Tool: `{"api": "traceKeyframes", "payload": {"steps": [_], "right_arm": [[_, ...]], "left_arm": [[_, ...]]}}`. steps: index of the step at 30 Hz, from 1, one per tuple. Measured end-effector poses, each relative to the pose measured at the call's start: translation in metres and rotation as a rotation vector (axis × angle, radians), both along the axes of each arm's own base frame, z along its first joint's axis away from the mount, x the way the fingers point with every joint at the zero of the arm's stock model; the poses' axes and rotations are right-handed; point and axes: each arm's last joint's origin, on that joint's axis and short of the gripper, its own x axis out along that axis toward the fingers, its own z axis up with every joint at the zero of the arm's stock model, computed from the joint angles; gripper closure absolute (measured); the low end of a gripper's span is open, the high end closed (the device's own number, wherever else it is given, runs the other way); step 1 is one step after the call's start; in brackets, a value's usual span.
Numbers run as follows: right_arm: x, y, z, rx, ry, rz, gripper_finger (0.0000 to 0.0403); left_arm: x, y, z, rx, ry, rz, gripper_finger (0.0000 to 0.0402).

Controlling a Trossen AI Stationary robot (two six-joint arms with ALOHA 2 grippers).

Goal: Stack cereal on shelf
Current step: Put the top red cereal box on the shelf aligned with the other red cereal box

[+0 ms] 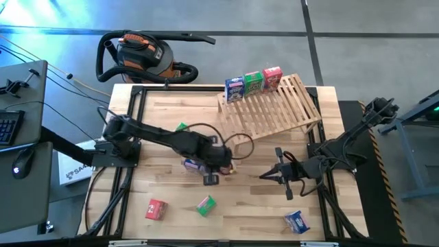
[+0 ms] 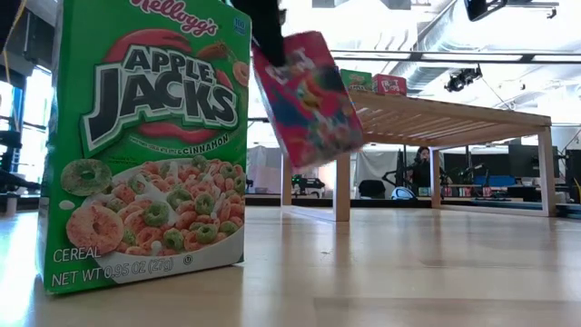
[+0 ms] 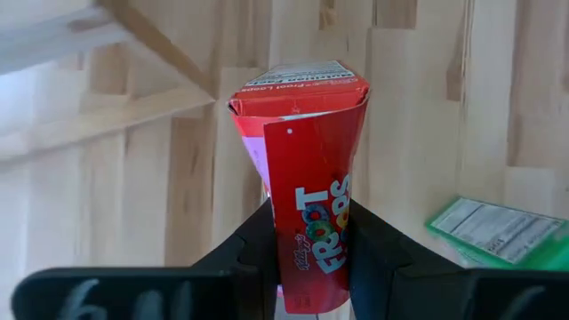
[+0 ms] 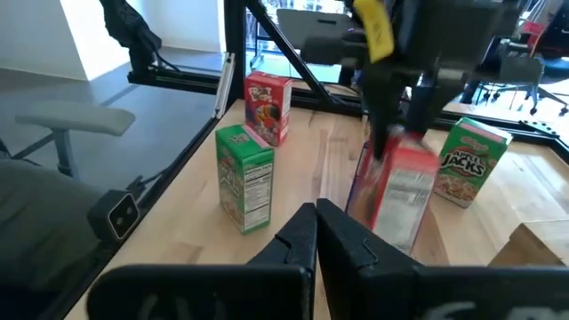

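The box being handled is a small red cereal box (image 3: pixel 307 191) with a white "Froot Loops" label running up its face and a nutrition panel on its top flap; its cardboard is pinched in at the waist. The left gripper (image 3: pixel 307 267) has its two dark fingers closed narrowly on the upper end of this box, one finger on each side, and holds it tilted clear of the table (image 1: pixel 260 206) near the middle, in front of the shelf (image 1: pixel 274 106).

From left to right across the table, a red box (image 1: pixel 156 209) lies near the front edge, a green box (image 1: pixel 181 127) stands behind the left arm, another green box (image 1: pixel 206 204) lies near the front, and a blue box (image 1: pixel 297 221) lies at the front right. On the shelf's back edge stand a blue box (image 1: pixel 234 87), a green box (image 1: pixel 254 82) and a red box (image 1: pixel 272 77), touching side by side.

The right gripper (image 1: pixel 264 176) rests just right of the held box, fingers pressed fully together and empty.
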Motion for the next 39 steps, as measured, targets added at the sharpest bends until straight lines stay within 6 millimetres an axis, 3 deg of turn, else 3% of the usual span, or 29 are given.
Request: {"api": "traceKeyframes", "payload": {"steps": [14,22,26,31,36,39], "right_arm": [[0.000,0.000,-0.001,-0.012,0.011,0.000,0.0402],[0.000,-0.001,-0.001,-0.007,0.011,-0.015,0.0392],[0.000,-0.001,-0.002,0.003,0.013,-0.038,0.0351],[0.000,-0.002,-0.002,-0.003,0.012,-0.059,0.0280],[0.001,-0.002,-0.002,-0.008,0.006,-0.084,0.0210],[0.006,-0.001,-0.005,-0.008,0.007,-0.094,0.0172]], "left_arm": [[0.029,0.007,-0.038,-0.030,0.076,0.027,0.0318],[0.029,0.006,-0.037,-0.028,0.070,0.006,0.0247],[0.025,0.007,-0.029,-0.025,0.061,0.008,0.0209],[0.015,0.005,-0.006,0.021,-0.008,-0.002,0.0187],[-0.018,0.003,0.026,0.013,-0.126,-0.012,0.0204],[-0.040,0.005,0.028,-0.026,-0.235,0.000,0.0231]]}}
